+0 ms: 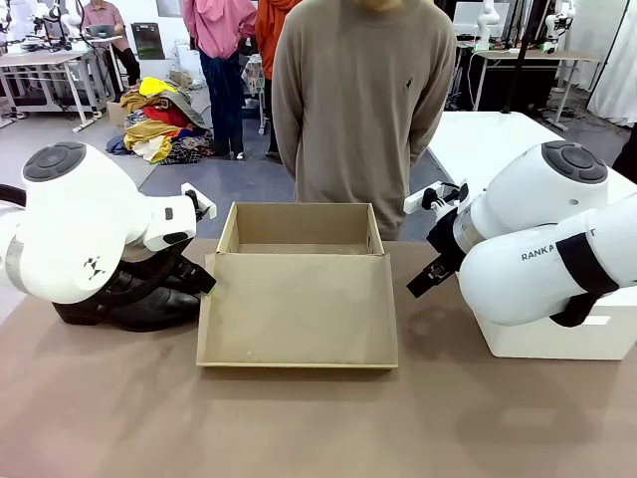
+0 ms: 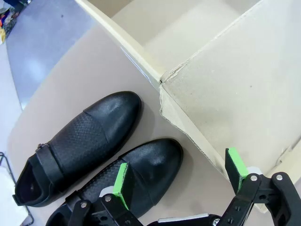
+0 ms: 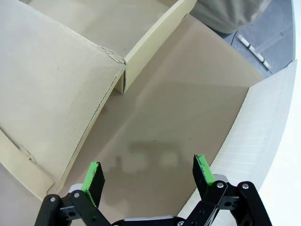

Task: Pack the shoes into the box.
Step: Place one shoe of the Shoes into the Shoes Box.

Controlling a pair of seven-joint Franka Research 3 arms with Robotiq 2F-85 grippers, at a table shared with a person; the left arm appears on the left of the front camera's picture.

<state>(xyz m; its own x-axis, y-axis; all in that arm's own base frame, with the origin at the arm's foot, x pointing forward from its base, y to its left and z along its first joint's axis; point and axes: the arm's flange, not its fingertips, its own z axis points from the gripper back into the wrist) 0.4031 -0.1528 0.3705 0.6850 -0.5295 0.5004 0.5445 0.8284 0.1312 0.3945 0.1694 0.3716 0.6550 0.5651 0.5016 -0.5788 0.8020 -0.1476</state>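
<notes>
Count: two black shoes (image 2: pixel 89 139); one tan cardboard box (image 1: pixel 299 304); one white box (image 1: pixel 557 341); one person (image 1: pixel 363 110) across the table (image 1: pixel 299 428).

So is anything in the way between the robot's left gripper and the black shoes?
Nothing visible is. The left gripper hangs open just over the shoes, with only air between. The box right beside them is open too, its lid folded out flat.

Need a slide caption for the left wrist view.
Open left claw hovers over two glossy black leather shoes beside the open tan cardboard box.
</notes>
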